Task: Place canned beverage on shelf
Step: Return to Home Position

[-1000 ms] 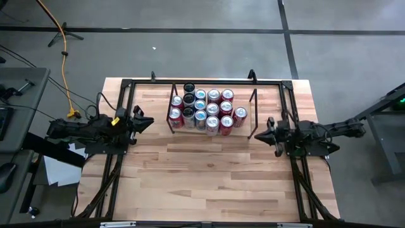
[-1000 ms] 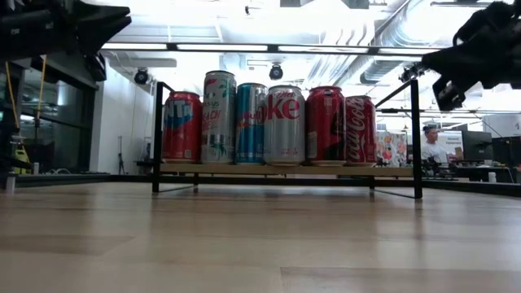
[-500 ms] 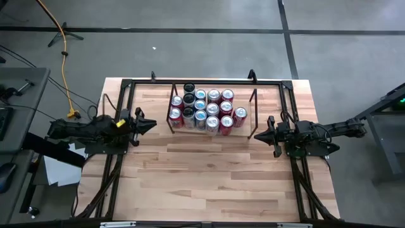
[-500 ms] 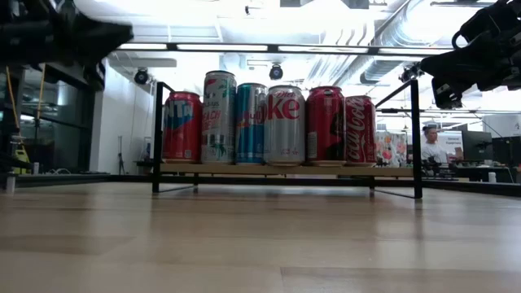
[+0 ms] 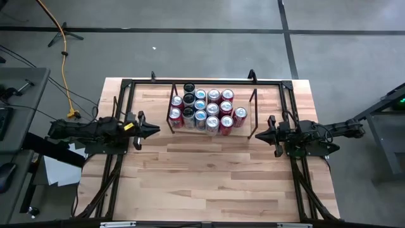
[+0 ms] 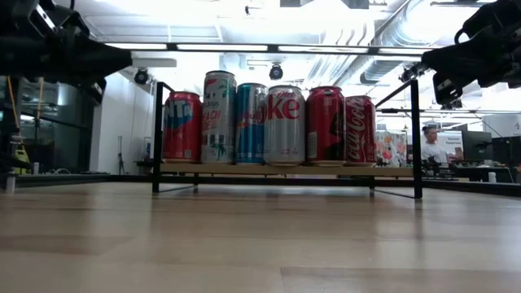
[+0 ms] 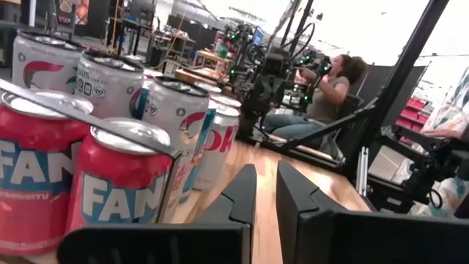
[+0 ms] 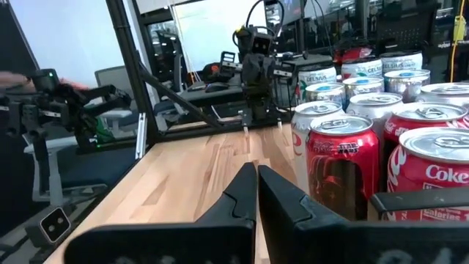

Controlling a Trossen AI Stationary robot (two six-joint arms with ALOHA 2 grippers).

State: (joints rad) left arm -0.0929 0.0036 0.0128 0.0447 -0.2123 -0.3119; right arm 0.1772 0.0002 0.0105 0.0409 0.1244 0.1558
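Left gripper (image 5: 155, 129) has lowered over the wooden table (image 5: 209, 177) since the earlier frames. It is now near the shelf's left end, apart from it. Right gripper (image 5: 254, 135) is unchanged, just off the shelf's right front corner. Both grippers are empty, fingers drawn together with only a slit between them. Soda cans (image 5: 201, 107) stand upright in packed rows on the shelf, between the two grippers. A red-white Coca-Cola can (image 5: 240, 114) occupies the right end of the front row — nearest the right gripper, not touching it. A seated person (image 7: 322, 95) shows beyond the table.
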